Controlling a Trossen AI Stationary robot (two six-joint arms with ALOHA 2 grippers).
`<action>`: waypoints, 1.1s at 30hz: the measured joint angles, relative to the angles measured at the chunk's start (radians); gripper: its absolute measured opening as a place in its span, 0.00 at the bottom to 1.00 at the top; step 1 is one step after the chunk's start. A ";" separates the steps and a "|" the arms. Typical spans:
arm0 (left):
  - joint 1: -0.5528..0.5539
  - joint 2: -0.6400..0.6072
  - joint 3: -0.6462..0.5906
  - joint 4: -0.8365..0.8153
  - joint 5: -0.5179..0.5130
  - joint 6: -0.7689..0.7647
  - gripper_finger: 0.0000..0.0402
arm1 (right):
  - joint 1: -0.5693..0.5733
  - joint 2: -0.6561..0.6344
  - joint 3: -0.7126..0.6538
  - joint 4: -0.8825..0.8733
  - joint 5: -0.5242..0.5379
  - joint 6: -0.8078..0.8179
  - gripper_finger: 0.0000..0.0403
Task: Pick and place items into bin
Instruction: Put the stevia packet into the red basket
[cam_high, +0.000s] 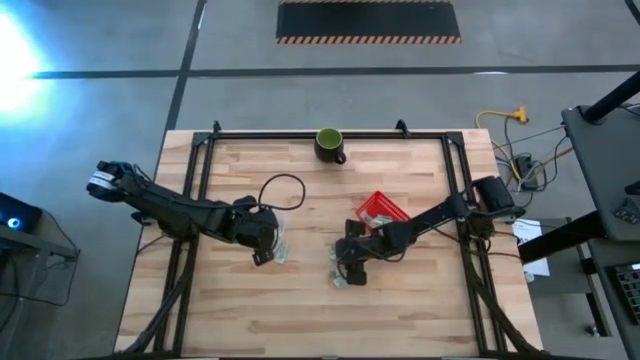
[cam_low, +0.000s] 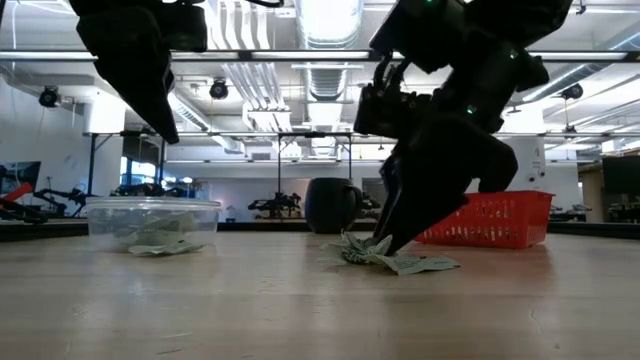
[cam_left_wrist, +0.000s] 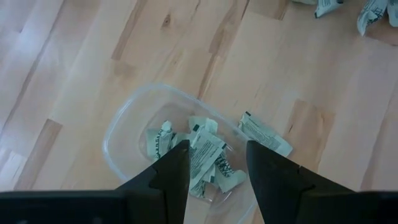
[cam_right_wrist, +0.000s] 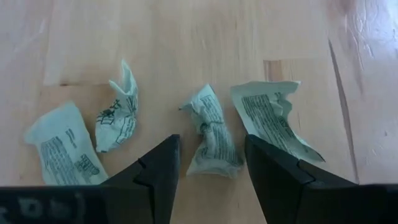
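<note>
1. Right wrist view: the right gripper hangs low over the pale wooden plank table, its two dark fingers spread with a crinkled pale green-and-white wrapped packet lying between them, not pinched.
2. Just beside it lie three more flat, creased packets, all printed with dark text.
3. Left wrist view: the left gripper hovers above a clear rectangular plastic bin, its fingers apart and holding nothing.
4. Inside the bin sits a loose heap of crumpled packets; one more packet lies against the rim, whether in or out cannot be told.
5. High view: the bin sits left of centre, the loose packets right of centre, well apart.
6. Farther back, near the right arm, stands a red slotted plastic basket.
7. At the far edge stands a dark green glossy mug, upright.
</note>
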 joint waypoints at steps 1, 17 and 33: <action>0.000 0.001 0.000 0.001 0.000 0.000 0.35 | 0.000 0.005 0.000 0.004 -0.001 0.009 0.42; 0.000 0.001 -0.001 0.009 0.000 0.001 0.35 | -0.001 0.014 0.002 0.002 -0.012 0.052 0.30; 0.000 0.001 -0.001 0.010 0.000 0.001 0.35 | 0.001 -0.004 0.025 -0.016 -0.030 0.054 0.10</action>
